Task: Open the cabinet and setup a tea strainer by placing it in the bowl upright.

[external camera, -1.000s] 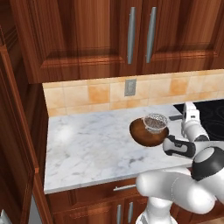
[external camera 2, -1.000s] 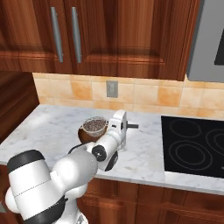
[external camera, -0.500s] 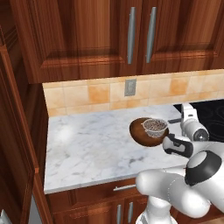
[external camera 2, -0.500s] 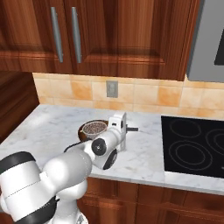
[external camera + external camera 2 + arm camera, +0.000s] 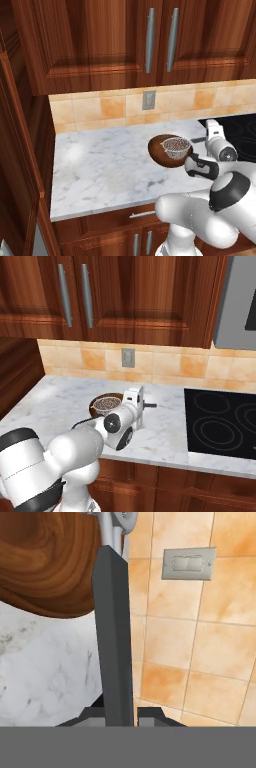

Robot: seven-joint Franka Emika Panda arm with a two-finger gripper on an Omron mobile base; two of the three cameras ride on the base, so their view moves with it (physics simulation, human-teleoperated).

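At centre right of the left view, the tea strainer is held upright above the brown bowl on the marble surface. The fingers are clamped on its dark handle. Placement is not yet done; next comes lowering it further.

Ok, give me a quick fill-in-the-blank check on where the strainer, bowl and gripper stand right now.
The tea strainer is held above the ____.
The gripper is shut on the strainer's ____.
The bowl rests on the ____ counter.
The tiled wall behind carries a grey ____.

Missing words: bowl; handle; marble; outlet
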